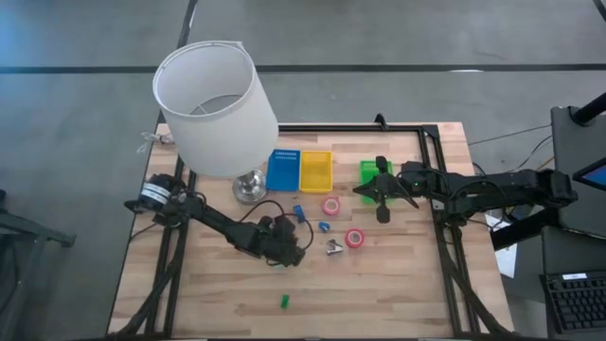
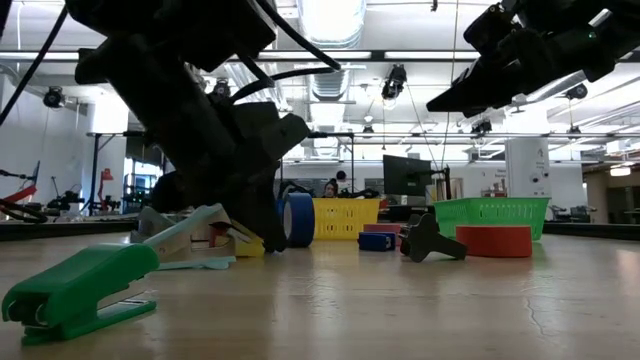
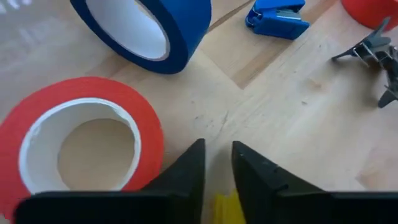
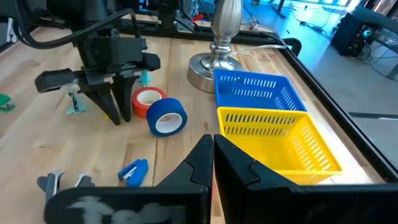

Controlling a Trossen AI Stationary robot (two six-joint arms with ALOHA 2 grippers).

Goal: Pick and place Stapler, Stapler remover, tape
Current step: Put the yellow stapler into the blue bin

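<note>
**Left pincer down among the tape rolls, right pincer shut above the green tray**

The left pincer (image 3: 217,149) is low over the middle of the desk (image 1: 407,294), pointing down. A red tape roll (image 3: 81,149) lies flat just beside it, and a blue tape roll (image 3: 146,31) stands tilted a little farther on. A yellow piece (image 3: 227,208) shows right at this pincer. Whether the pincer is apart or clamped on that piece I cannot tell.

The right pincer (image 4: 212,142) is together and holds nothing. It hangs well above the desk at the near edge of the green tray (image 1: 369,169), pointing left.

Two more rolls of tape lie flat to the right of the left pincer: a pink roll (image 1: 331,206) farther back and a second red roll (image 1: 355,238) nearer. The stapler remover (image 1: 335,247) rests on the wood just left of that second red roll, apart from both pincers. A small blue stapler (image 1: 324,226) lies between the pink roll and the stapler remover. A green stapler (image 1: 283,301) lies alone near the front edge of the desk, well apart from everything else.

At the far side, a blue tray (image 1: 283,170) and a yellow tray (image 1: 315,170) sit touching side by side, with the green tray apart to their right. A lamp (image 1: 216,104) with a white shade stands left of the blue tray.
</note>
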